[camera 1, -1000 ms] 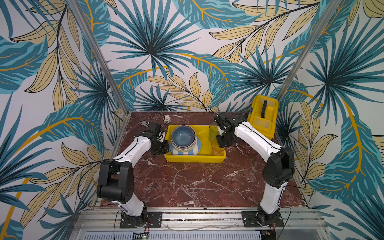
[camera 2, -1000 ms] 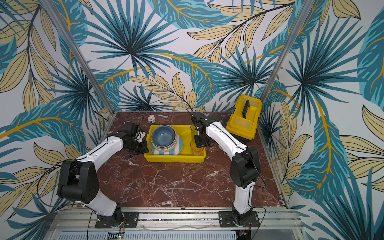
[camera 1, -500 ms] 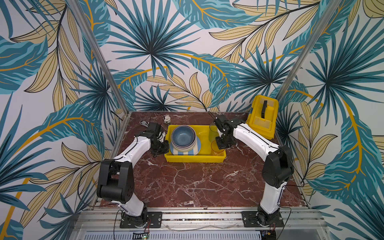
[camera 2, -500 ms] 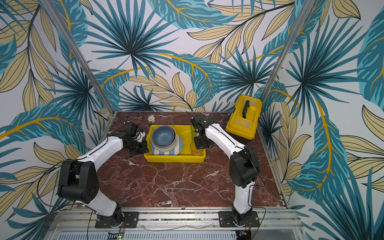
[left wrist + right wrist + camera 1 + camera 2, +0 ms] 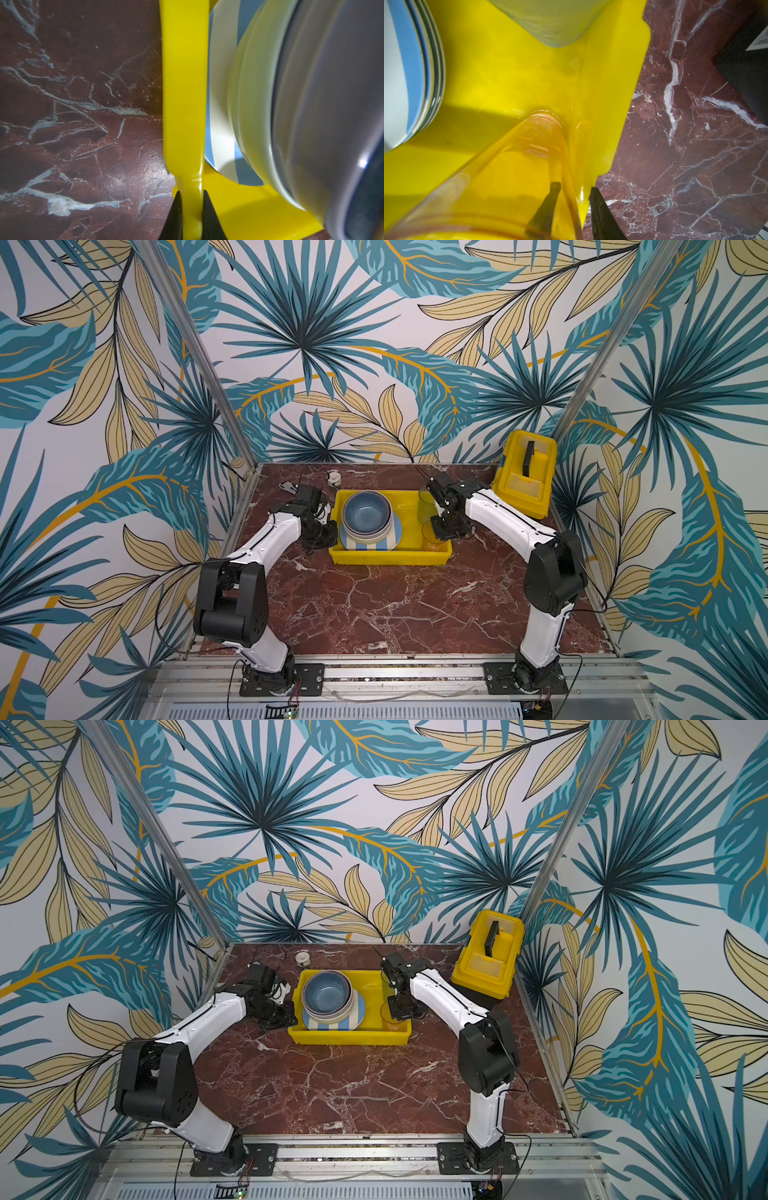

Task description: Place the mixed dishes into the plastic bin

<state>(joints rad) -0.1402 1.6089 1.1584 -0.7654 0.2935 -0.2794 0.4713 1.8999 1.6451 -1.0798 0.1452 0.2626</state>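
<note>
The left claw (image 5: 191,194) grips the plastic bin (image 5: 182,83) by its left rim. Jaws parted, the right claw (image 5: 574,186) straddles a clear tumbler's (image 5: 508,176) wall inside.

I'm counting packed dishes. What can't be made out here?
- In both top views the blue bowl covers the dishes beneath; they can't be counted.
- Right wrist view: the far tumbler is blurred and cut by the edge.
- Right wrist view: the near tumbler, being clear, hides whether the right tool touches it.
- In a top view the grey item beside the left arm is too small.
</note>
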